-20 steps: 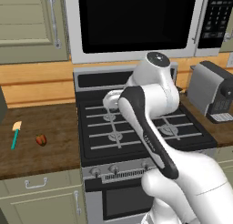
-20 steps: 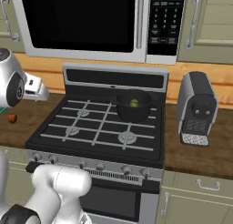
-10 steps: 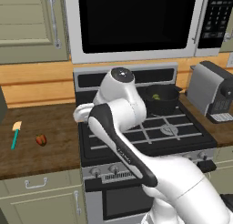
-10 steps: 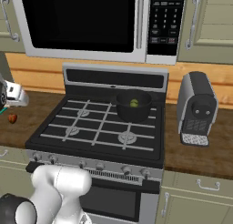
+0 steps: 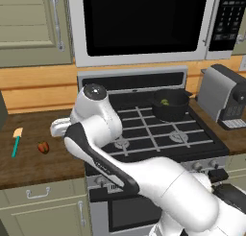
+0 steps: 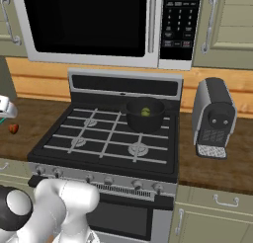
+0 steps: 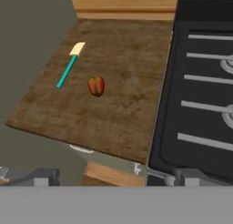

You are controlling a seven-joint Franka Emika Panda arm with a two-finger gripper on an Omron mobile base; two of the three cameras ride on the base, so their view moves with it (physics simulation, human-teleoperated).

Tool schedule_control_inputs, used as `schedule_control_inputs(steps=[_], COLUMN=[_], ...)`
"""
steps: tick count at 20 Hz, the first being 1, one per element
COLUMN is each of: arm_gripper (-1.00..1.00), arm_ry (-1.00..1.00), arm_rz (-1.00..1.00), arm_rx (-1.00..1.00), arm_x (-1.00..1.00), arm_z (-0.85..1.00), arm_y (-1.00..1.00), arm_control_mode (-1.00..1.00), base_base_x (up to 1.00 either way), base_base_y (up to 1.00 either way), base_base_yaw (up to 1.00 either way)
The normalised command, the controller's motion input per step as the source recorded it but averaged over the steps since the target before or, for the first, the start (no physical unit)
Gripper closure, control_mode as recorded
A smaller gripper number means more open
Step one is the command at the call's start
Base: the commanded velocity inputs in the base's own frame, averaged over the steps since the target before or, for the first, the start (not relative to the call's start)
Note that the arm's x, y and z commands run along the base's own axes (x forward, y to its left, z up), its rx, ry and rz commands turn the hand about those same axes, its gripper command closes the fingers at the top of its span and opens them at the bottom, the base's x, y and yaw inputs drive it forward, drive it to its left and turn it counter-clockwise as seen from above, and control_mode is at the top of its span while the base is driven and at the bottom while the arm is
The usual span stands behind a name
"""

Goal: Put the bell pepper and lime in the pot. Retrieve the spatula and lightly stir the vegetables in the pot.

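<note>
While the lime (image 6: 146,111) already sits in the pot (image 6: 144,119) on the stove, the bell pepper (image 7: 96,86) and spatula (image 7: 69,68) lie untouched on the desk (image 7: 118,114) under the spread, empty gripper (image 7: 116,177)

2 base views, shared stove (image 5: 158,129)

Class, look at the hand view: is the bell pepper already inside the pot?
No, the bell pepper lies on the wooden counter beside the spatula, left of the stove.

White arm swung far left, end effector (image 7: 116,177) spread wide, empty
</note>
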Motion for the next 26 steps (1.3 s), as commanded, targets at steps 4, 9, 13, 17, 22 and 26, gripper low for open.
schedule_control_inputs(steps=[4,9,13,17,22,26], arm_gripper=[-1.0,-1.0,-1.0,-1.0,-1.0,-1.0], arm_ry=[0.07,0.02,0.0,0.0,0.0,0.0], arm_rz=[0.05,0.0,0.0,0.0,0.0,0.0], arm_rx=[0.0,0.01,0.0,-0.01,-0.02,-0.06], arm_x=[0.38,0.36,0.27,0.38,0.44,0.43], arm_z=[-0.17,-0.31,-0.32,-0.43,-0.39,-0.27], arm_y=[0.55,0.42,0.19,0.27,0.43,0.52], arm_control_mode=[-1.0,-1.0,-1.0,-1.0,-1.0,-1.0], base_base_x=[0.0,0.0,0.0,0.0,0.0,0.0], base_base_y=[0.0,0.0,0.0,0.0,0.0,0.0], base_base_yaw=[0.0,0.0,0.0,0.0,0.0,0.0])
